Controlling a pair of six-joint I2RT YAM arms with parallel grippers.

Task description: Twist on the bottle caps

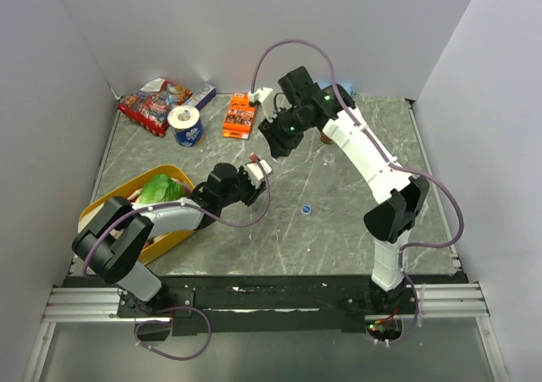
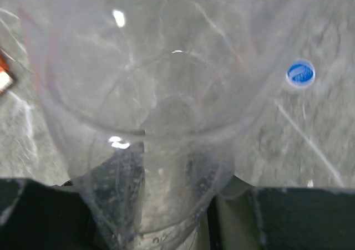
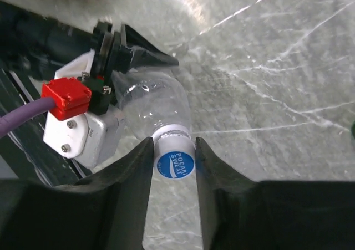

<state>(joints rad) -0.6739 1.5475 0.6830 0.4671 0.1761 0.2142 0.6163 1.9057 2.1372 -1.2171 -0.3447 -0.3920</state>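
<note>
My left gripper (image 1: pixel 257 172) is shut on the body of a clear bottle (image 3: pixel 155 108), holding it above the middle of the table. The bottle (image 2: pixel 166 122) fills the left wrist view, where the left gripper (image 2: pixel 161 211) shows only as dark fingers at the bottom edge. A bottle cap (image 3: pixel 175 160), blue on top with white sides, sits on the bottle's neck. My right gripper (image 3: pixel 173 150) is shut on that cap, one finger on each side. In the top view the right gripper (image 1: pixel 275 141) meets the left one from behind. A second blue cap (image 1: pixel 306 208) (image 2: pixel 300 73) lies loose on the table. Another small clear bottle (image 1: pixel 329 155) stands under the right arm.
A yellow basket (image 1: pixel 102 208) holding a green item sits at the left, under the left arm. Red snack packets (image 1: pixel 152 104), a blue-and-white roll (image 1: pixel 186 126) and an orange box (image 1: pixel 240 115) lie along the back. White walls close in the grey marbled table (image 1: pixel 356 229).
</note>
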